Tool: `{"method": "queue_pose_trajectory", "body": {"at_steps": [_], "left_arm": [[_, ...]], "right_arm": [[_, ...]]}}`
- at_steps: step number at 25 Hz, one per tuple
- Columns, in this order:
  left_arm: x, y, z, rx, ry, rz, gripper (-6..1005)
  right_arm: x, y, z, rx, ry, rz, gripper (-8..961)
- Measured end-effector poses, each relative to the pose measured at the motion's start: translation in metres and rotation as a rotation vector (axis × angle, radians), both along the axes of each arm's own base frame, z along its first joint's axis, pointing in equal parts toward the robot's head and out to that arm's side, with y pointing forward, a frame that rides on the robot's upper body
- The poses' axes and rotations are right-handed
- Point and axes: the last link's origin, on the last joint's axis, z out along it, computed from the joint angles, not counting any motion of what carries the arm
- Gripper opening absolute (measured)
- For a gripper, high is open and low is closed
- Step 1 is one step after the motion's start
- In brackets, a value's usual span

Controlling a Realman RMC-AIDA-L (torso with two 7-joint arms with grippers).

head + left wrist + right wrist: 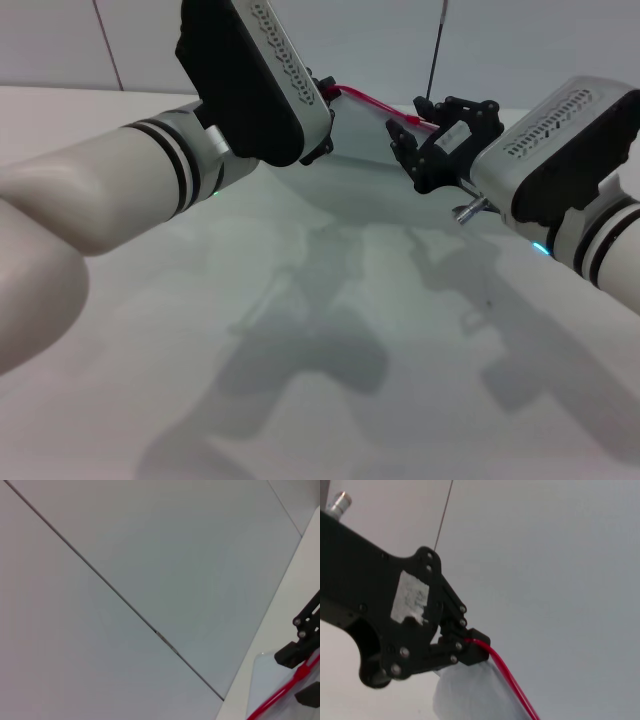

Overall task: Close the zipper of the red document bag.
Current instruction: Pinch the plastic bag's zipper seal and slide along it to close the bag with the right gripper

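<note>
The red document bag [365,150] is a pale translucent pouch hanging between my two grippers at the far side of the table. Its red zipper [375,102] runs along the top edge from one gripper to the other. My left gripper [328,95] is shut on the left end of that edge. In the left wrist view its black fingers [290,656] sit on either side of the red zipper [280,699]. My right gripper [472,649], part open, is at the right end of the zipper [512,682], with the bag [465,695] hanging below. The slider is hidden.
The white table [300,350] stretches toward me, carrying only the arms' shadows. A pale wall stands just behind the bag, and a thin dark seam runs up it near my right gripper [420,130].
</note>
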Motion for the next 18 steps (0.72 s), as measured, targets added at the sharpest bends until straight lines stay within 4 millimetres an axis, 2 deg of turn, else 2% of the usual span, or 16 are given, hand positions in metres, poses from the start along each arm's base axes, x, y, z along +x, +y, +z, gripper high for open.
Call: {"method": "queue_pose_trajectory", "body": {"at_steps": [15, 18], "left_arm": [[-0.0011, -0.0023, 0.0019, 0.013, 0.016, -0.011, 29], [-0.0014, -0.0019, 0.0027, 0.016, 0.016, -0.01, 29]], "right_arm": [[-0.0034, 0.0044, -0.0029, -0.012, -0.012, -0.006, 352], [-0.0037, 0.0041, -0.0024, -0.01, -0.009, -0.007, 326]]}}
